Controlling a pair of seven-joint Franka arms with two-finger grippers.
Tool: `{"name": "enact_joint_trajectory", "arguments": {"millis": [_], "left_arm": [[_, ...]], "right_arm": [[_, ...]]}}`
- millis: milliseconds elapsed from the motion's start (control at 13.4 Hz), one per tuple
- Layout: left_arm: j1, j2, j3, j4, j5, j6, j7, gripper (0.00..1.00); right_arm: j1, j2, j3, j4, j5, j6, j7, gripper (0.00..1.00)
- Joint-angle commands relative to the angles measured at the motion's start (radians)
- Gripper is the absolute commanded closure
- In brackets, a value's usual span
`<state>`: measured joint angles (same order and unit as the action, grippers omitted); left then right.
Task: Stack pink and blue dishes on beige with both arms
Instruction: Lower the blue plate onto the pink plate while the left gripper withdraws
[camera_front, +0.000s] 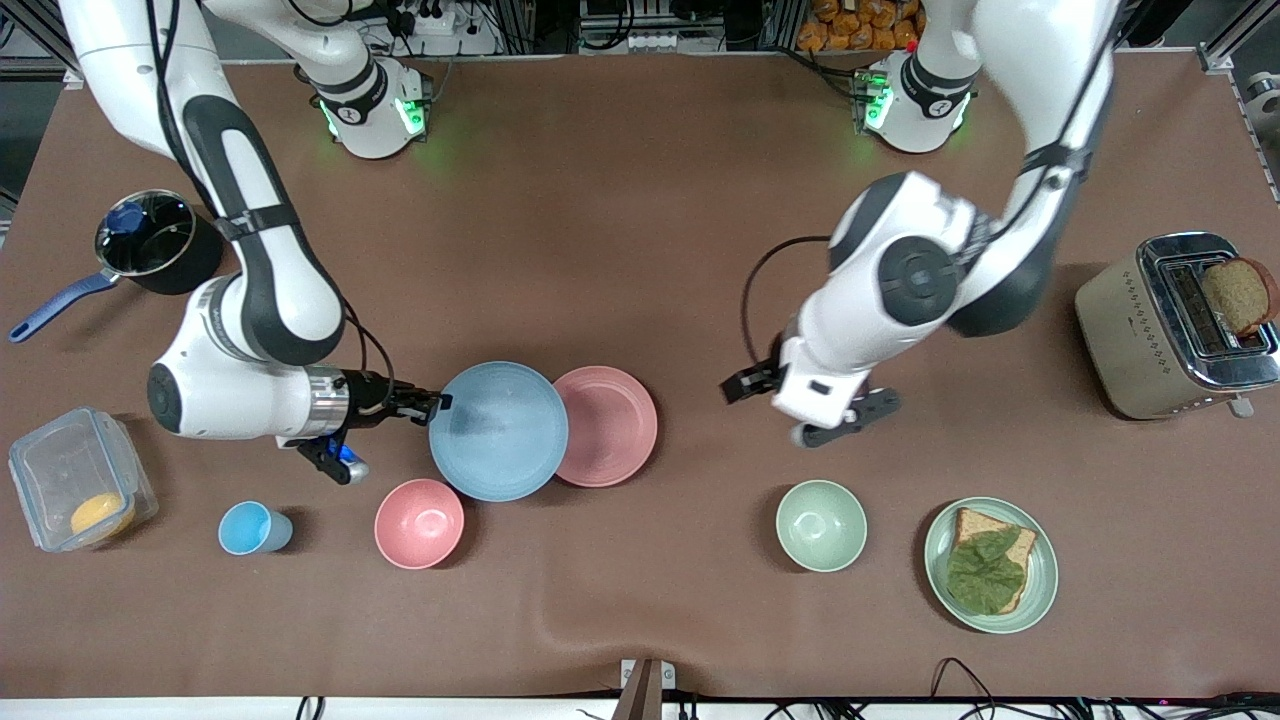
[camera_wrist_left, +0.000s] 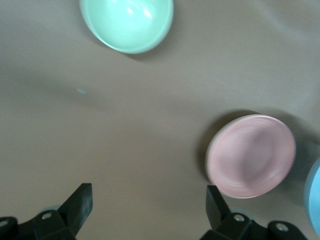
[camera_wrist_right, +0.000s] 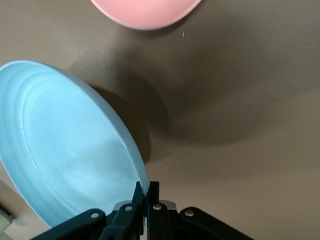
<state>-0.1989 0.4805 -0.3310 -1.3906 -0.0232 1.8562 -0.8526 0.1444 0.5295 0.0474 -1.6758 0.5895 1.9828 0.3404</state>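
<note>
Brown desk (camera_front: 640, 250). I judge the pink plate (camera_front: 610, 425) already laid, apparently on a pale plate. My right hand (camera_front: 437, 402) pinches the blue plate's (camera_front: 498, 430) rim, lifted and overlapping pink: not yet stacked. My left hand (camera_front: 810, 410) moves fast, spread open.

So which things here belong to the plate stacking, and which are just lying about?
In the job: blue plate, clamped in the right gripper; pink plate beside it; left gripper, open over bare table. No beige plate clearly shows.
Lying about: pink bowl, blue cup, green bowl, bread plate, toaster, pot, plastic box.
</note>
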Motion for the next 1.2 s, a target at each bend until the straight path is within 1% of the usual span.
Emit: {"name": "enact_joint_trajectory", "arguments": {"millis": [0,224,374,598,897,1121], "left_arm": [[0.073,-0.106,0.001,-0.048,0.017,-0.096,0.101,0.0],[0.136,-0.187,0.001,-0.058,0.035,-0.187,0.2,0.0],[0.167,-0.223,0.0,-0.058,0.066,-0.23,0.294,0.0],[0.225,-0.261,-0.003,-0.054,0.069,-0.287,0.403,0.0],[0.251,-0.316,0.0,-0.05,0.069,-0.336,0.475,0.0],[0.256,-0.361,0.001,-0.05,0.068,-0.383,0.48,0.0]], "right_arm": [[0.056,-0.006,-0.008,-0.019,-0.008,0.059,0.063,1.0],[0.132,0.013,-0.011,-0.019,-0.01,0.137,0.146,1.0],[0.152,0.026,-0.011,-0.018,-0.01,0.155,0.149,1.0],[0.204,0.058,-0.014,-0.018,-0.011,0.215,0.187,1.0],[0.264,0.099,-0.015,-0.018,-0.016,0.306,0.25,1.0],[0.268,0.101,-0.015,-0.018,-0.016,0.31,0.255,1.0]]}}
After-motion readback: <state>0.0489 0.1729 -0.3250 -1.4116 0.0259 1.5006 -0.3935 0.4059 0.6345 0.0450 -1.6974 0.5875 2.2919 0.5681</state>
